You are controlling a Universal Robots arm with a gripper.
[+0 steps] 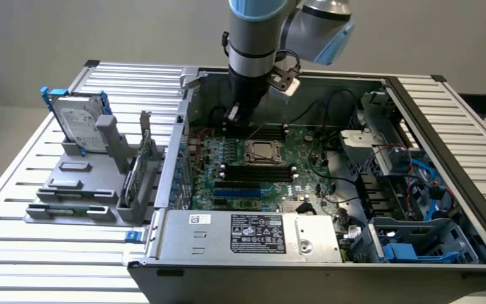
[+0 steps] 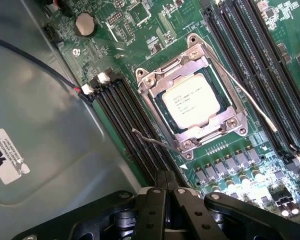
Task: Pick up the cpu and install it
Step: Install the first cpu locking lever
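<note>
Exterior view has the arm [image 1: 252,44] reaching almost straight down from twelve o'clock into the open computer case [image 1: 445,120]. It is a smooth grey tube with pale blue joint caps. Its dark gripper [image 1: 235,114] hangs just over the green motherboard [image 1: 306,180], at about eleven o'clock from the cpu [image 1: 261,152]. From the wrist view, the black fingers [image 2: 155,200] are pressed together tip to tip with nothing between them. The cpu lies flat in the socket [image 2: 149,80], a small square with a pale matt silver top and faint printing. A shiny stamped-metal frame with screw heads at its corners rings it. Thin wire levers [image 2: 242,97] stick out past that frame, and long black memory slots [image 2: 125,112] run alongside. At nine o'clock from the case, a silver hard drive [image 1: 78,120] with a blue bracket stands upright in a grey holder [image 1: 66,190] on the ribbed metal table [image 1: 23,183].
</note>
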